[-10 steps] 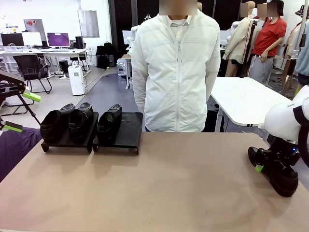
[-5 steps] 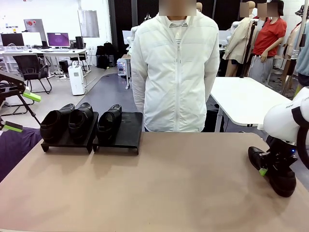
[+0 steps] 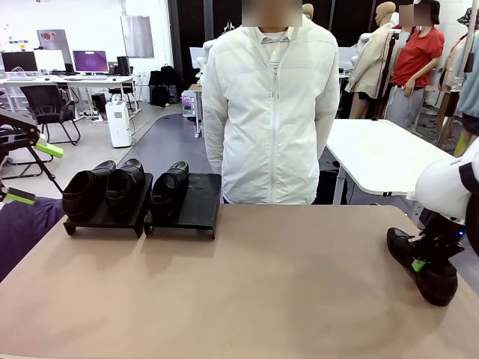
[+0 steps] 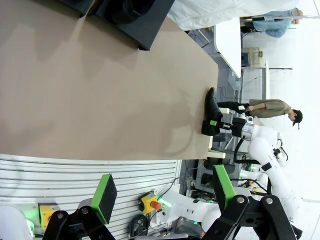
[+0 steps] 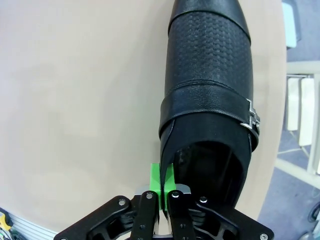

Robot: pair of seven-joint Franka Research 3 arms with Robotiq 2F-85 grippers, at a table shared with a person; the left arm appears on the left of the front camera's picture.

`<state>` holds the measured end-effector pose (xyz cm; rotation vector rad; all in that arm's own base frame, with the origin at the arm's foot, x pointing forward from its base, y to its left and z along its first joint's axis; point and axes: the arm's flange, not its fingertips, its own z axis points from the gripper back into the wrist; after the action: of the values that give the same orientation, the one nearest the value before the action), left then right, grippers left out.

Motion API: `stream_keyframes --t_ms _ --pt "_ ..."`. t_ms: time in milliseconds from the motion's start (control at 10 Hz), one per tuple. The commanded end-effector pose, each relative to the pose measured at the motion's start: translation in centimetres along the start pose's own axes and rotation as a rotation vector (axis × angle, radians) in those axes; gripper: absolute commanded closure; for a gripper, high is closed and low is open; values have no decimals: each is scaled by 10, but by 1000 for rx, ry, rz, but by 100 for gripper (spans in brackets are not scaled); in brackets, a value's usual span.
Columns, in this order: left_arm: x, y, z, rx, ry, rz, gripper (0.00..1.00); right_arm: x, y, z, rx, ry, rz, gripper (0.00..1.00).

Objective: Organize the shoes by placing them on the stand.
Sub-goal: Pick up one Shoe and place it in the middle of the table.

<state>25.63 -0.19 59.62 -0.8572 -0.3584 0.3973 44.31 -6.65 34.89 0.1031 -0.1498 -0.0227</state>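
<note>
1. A person in a white zipped jacket (image 3: 271, 112) stands at the far edge of the tan table (image 3: 247, 292), arms behind the back.
2. Behind, on the right, stands a white table (image 3: 374, 153).
3. Far left, a desk (image 3: 60, 78) carries three monitors (image 3: 90, 61), one with a purple screen.
4. A black office chair (image 3: 51, 108) stands in front of that desk.
5. A white appliance on the floor (image 3: 118, 123) sits beside the chair.
6. A red emergency-stop button on a yellow base (image 4: 151, 202) sits below the table's edge, beside slatted white panelling (image 4: 75, 175).
</note>
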Motion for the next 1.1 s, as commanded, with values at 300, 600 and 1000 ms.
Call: stream_keyframes --t_ms 300,600,1000 --pt "1 0 1 -20 5 -15 0 -24 10 41 48 -67 58 100" --pt "1 0 1 -20 5 -15 0 -100 71 158 111 -131 43 100" --pt "1 0 1 -20 5 -15 0 -146 67 167 146 -174 28 100"
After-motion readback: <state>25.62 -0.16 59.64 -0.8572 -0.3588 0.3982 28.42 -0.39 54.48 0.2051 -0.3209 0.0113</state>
